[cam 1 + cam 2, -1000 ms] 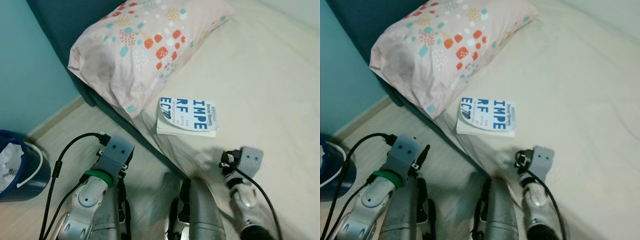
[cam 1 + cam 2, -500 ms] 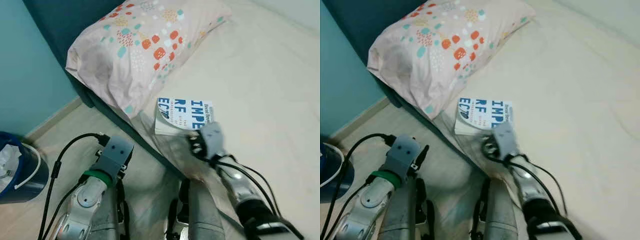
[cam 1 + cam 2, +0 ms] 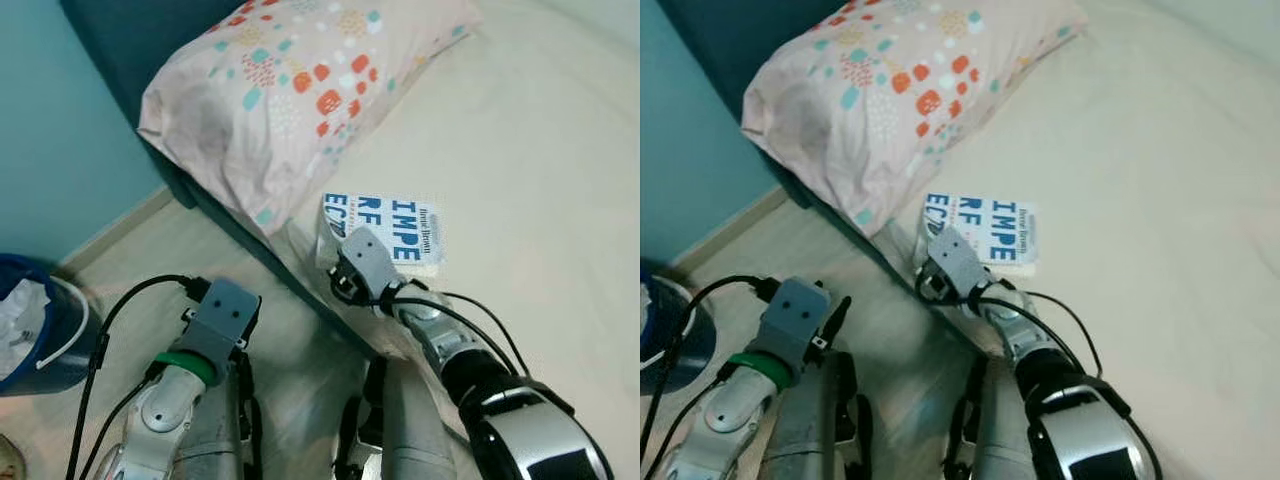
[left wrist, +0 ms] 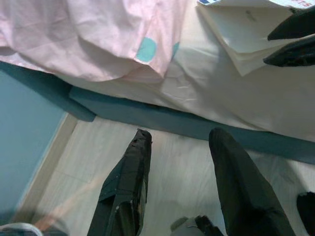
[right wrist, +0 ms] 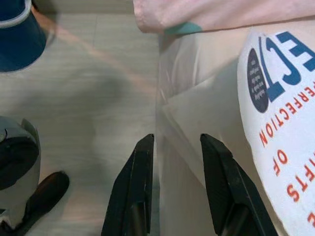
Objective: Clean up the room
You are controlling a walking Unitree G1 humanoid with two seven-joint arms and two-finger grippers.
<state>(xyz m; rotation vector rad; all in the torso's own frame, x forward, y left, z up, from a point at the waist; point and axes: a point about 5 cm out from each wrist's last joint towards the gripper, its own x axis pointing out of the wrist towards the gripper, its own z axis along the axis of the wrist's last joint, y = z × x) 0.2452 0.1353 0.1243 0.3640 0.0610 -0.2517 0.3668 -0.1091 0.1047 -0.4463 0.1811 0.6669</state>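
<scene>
The paperback book [image 3: 385, 228] lies on the bed [image 3: 540, 170] near its edge, at five o'clock from the patterned pillow [image 3: 290, 90], not yet lifted. The right gripper [image 5: 179, 162], fingers parted and empty, sits at the book's near corner. The left gripper [image 4: 184, 162] hangs open over the floor. Tidying seems barely begun.

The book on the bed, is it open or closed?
Closed. The book lies flat on the bed, front cover up, pages stacked beneath it; the right claw hangs open at its corner.
</scene>
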